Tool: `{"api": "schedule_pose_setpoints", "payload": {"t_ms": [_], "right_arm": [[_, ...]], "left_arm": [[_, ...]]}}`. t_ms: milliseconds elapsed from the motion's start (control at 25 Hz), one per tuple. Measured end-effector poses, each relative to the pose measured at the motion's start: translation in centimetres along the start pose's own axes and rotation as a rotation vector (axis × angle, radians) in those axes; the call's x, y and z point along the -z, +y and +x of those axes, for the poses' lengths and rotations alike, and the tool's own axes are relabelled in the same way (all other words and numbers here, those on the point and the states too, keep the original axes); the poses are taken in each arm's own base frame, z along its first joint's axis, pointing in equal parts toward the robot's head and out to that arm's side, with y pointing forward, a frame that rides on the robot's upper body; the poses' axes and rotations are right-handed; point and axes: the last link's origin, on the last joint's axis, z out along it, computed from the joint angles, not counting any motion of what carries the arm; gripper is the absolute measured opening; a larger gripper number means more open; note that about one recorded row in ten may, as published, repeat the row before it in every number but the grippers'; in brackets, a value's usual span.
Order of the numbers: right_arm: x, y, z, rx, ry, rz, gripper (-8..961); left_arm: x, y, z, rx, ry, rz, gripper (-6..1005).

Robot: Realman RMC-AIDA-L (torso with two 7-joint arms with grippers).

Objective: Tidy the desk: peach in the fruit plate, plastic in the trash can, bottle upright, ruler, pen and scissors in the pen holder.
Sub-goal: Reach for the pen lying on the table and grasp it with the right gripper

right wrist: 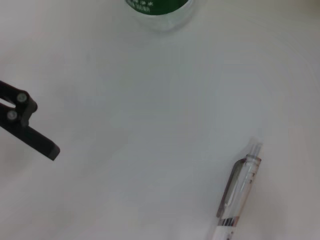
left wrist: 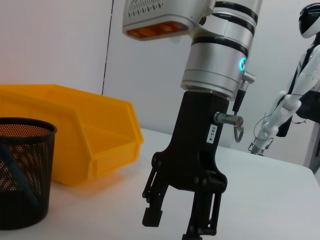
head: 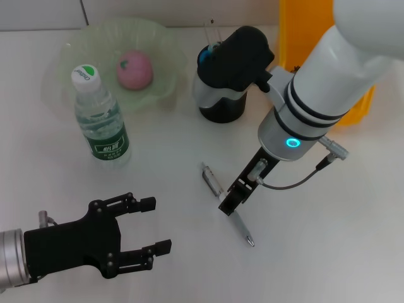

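Hovering low over the white worktop (head: 328, 240), the right end effector (head: 232, 201) stood directly above a clear-barrelled click pen (head: 226, 203), its black fingers (left wrist: 152, 216) apart and closed on nothing. The pen lay flat near the middle of the worktop, well apart from the black mesh pen holder (head: 222, 107) it was bound for. It looked light, stiff and slick, a thin smooth plastic cylinder likely to roll or skid, so the mid-barrel, pinched squarely across its width and clear of the metal-looking clip (right wrist: 226, 192), seemed the surest place to take hold. The left end effector (head: 140, 232) waited near the front left edge, its fingers spread wide and empty. A capped water bottle (head: 100, 120) with a green label stood upright beside the translucent, wavy-rimmed fruit plate (head: 63, 57), in which the pink peach (head: 134, 69) already sat. An orange plastic bin (left wrist: 80, 130) rested to the right of the pen holder, whose blue-handled contents could not be identified.
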Motion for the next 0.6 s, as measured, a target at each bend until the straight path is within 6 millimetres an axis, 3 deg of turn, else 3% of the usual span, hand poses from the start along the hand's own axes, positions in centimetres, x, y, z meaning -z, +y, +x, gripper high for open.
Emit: {"api": "schedule_pose_setpoints", "payload": {"t_ms": [600], "right_arm": [[-1.4, 1.1, -0.5, 0.096, 0.033, 0.052, 776]], "left_arm": [[-0.1, 0.1, 0.0, -0.001, 0.005, -0.005, 783]]}}
